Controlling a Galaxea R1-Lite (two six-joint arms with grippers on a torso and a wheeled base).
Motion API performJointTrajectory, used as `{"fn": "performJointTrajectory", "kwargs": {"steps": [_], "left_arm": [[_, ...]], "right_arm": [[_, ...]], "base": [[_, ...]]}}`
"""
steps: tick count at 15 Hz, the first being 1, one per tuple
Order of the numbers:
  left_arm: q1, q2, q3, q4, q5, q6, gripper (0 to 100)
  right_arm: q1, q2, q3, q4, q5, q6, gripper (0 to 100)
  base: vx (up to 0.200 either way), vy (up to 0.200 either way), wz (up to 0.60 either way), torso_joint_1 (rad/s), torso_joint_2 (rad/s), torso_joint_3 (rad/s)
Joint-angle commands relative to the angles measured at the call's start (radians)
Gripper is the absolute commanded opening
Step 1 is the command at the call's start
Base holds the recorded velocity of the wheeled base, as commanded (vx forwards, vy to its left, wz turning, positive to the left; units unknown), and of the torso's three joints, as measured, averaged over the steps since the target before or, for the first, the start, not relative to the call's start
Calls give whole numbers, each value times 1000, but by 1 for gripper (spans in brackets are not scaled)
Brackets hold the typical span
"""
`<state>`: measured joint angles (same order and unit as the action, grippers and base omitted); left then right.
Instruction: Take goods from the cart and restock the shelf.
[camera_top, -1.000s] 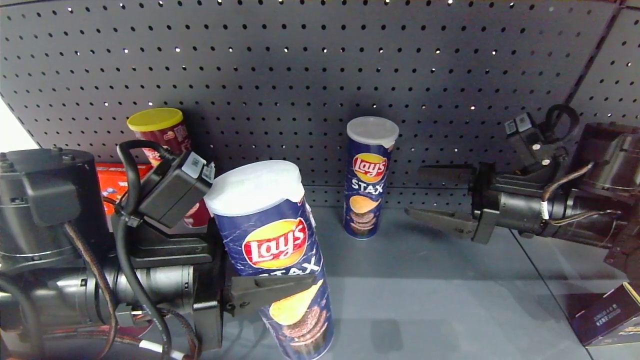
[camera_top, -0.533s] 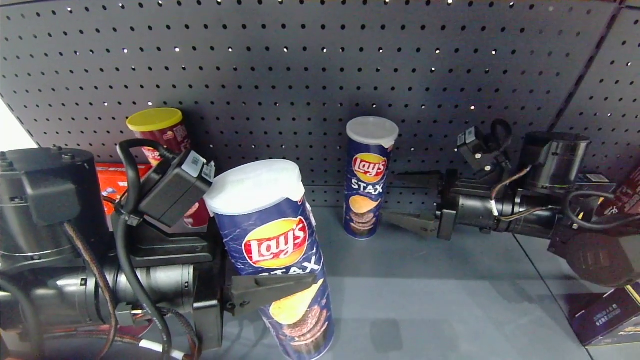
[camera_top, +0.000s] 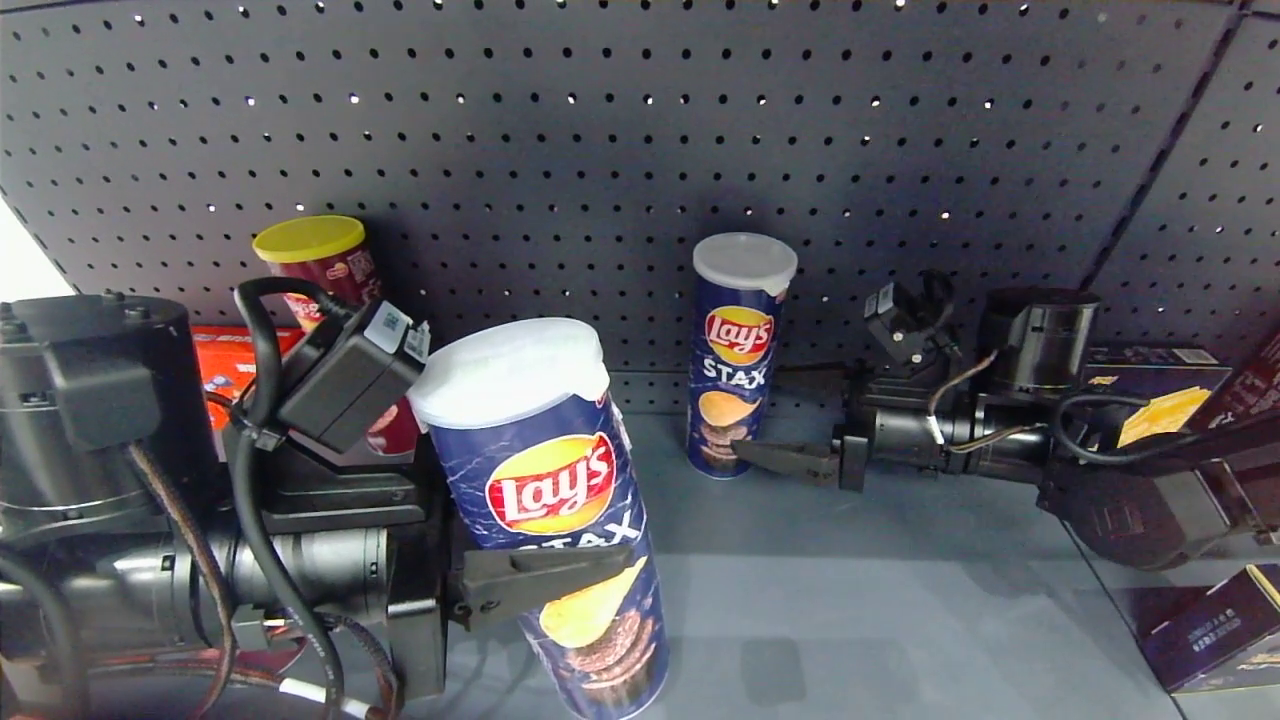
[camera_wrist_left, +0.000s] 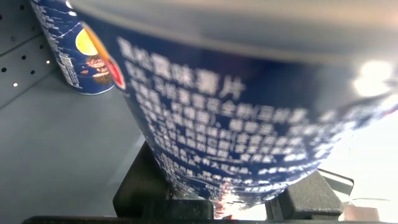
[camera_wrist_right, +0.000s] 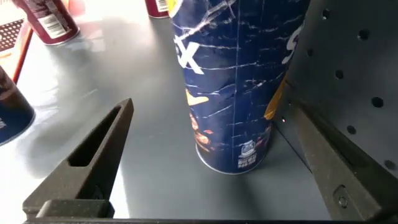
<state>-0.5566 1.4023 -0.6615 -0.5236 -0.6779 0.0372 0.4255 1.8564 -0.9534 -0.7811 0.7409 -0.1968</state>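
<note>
Left gripper: clamped on the lower body of the held chip can, with one dark finger across the printed front and the other hidden behind. Grips this blue, white-lidded can so that it looks tilted, lid end toward the robot's left, base low over the front of the grey shelf; cannot tell whether the base touches. From the left wrist, held chip can close against the lens, back print showing.

Right gripper: fingers wide apart, gripping nothing, set either side of the standing chip can. From the right wrist, one finger well off the can's side, the other close along the perforated wall; standing chip can between them, upright on the shelf. Near fingertip level with the can's lower part in the head view; contact impossible to judge.

Behind both, dark pegboard. At the robot's left, by the wall, a red can with a yellow lid beside an orange-red box. At the right, a dark purple box behind the right arm, another purple box at the near corner.
</note>
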Motion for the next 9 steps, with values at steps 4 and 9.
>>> {"fn": "performJointTrajectory", "kwargs": {"steps": [4, 9], "left_arm": [[0, 1, -6, 1, 0, 0, 0], [1, 1, -1, 1, 0, 0, 0]], "right_arm": [[10, 78, -54, -3, -1, -1, 100], [16, 136, -113, -3, -1, 0, 100]], "base": [[0, 0, 0, 0, 0, 0], [0, 0, 0, 0, 0, 0]]}}
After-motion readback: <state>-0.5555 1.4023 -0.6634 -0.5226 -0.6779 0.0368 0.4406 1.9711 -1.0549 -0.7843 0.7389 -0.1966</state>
